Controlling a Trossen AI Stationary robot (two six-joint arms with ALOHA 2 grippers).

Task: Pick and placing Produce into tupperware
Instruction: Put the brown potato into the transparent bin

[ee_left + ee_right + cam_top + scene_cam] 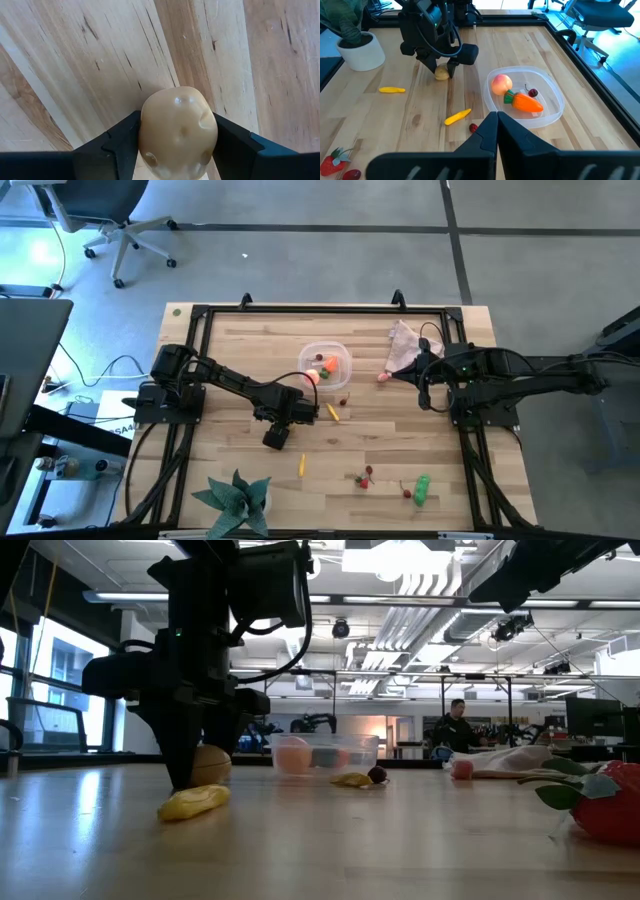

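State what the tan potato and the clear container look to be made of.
Tan potato: probably moulded plastic; smooth, glossy skin with sheen and uniform dimples. Clear rounded container: likely thin plastic; see-through walls, the orange carrot showing through.

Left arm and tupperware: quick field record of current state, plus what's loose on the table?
left gripper: jaws closed on the potato, low over the table
right gripper: jaws shut, holding nothing, waiting at the table's right
tupperware: holds peach, carrot, cherry
loose produce: two yellow sticks, green pepper, strawberry
other: fake plant, cloth
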